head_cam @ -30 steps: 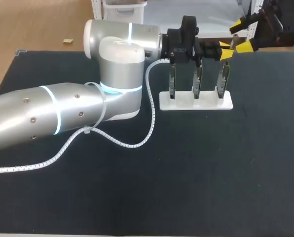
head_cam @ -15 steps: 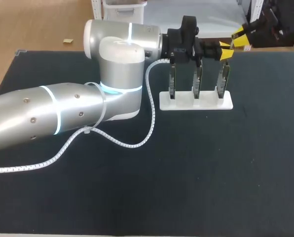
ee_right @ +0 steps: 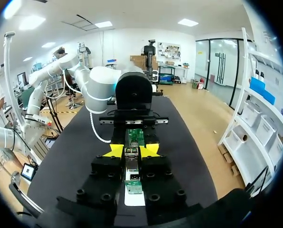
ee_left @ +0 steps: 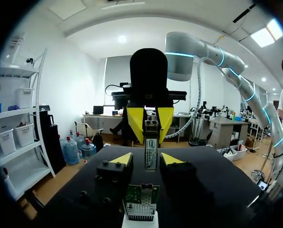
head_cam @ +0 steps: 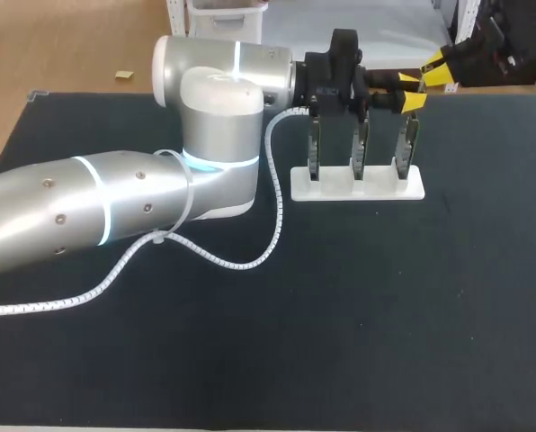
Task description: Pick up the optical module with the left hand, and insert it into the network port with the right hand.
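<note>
Right gripper (ee_right: 132, 151) is clamped on the optical module (ee_left: 151, 148), with a yellow tip pressed on each side. It comes in from just past the right end of the white stand (head_cam: 358, 187). The module sits above that end of the stand, clear of the boards. Left gripper (ee_left: 147, 159) is over the same end, nose to nose with the right one. Its fingers are apart, with a gap either side of the module's near end, so it isn't gripping. Three green boards (head_cam: 360, 148) stand upright in the stand, the rightmost under the module. Left arm's cable (head_cam: 272, 211) loops on the black table (head_cam: 385, 315) left of the stand.
</note>
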